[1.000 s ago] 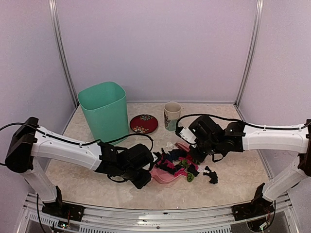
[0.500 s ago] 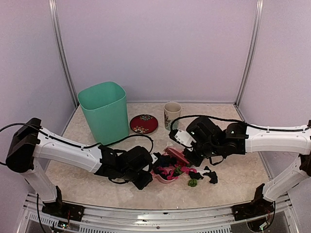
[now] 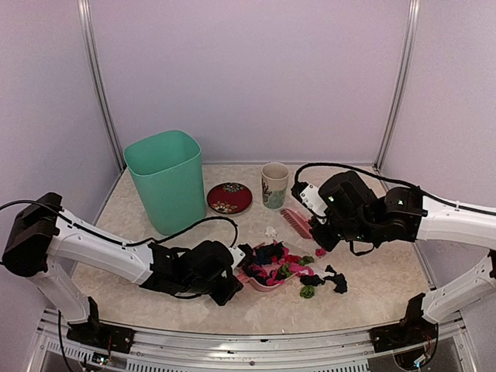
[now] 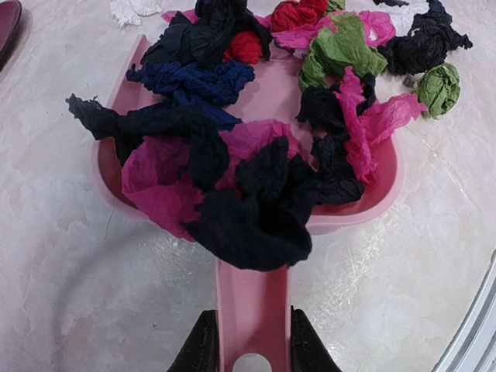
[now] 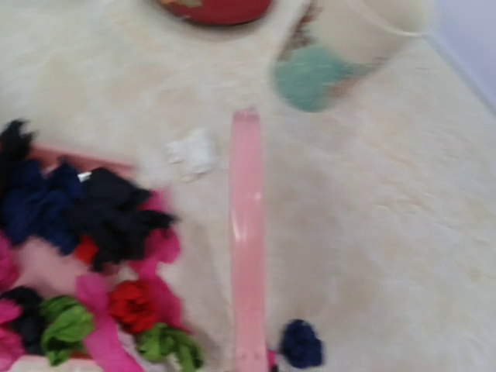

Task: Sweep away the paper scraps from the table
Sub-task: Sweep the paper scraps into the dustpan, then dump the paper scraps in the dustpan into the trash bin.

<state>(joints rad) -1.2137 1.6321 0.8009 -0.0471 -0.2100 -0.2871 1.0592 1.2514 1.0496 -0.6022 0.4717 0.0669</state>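
On the table (image 3: 387, 267) lies a pink dustpan (image 3: 260, 280), and my left gripper (image 3: 229, 284) is shut on its handle (image 4: 253, 310); the black fingers (image 4: 200, 349) press both sides. Paper scraps (image 4: 256, 205), black, pink, blue, red and green, fill the pan (image 4: 384, 182). Loose scraps lie beside it: a green one (image 3: 308, 291), black ones (image 3: 337, 280), a pink one (image 3: 320, 252) and a white one (image 3: 271, 231). My right gripper (image 3: 322, 233) is shut on a pink brush (image 3: 294, 221), held clear of the pan toward the cup. The blurred right wrist view shows the brush (image 5: 248, 232), a blue scrap (image 5: 301, 343) and the white scrap (image 5: 192, 153); its fingers are hidden.
A green bin (image 3: 167, 178) stands at the back left. A red plate (image 3: 229, 198) and a patterned cup (image 3: 273, 184) sit just behind the pan. The metal front rail (image 3: 248, 341) runs along the near edge. Walls close in the back and sides.
The right arm has drawn the brush off the pile, back and to the right toward the cup. The left arm has shifted slightly, still holding the dustpan. Several scraps now lie inside the pan.
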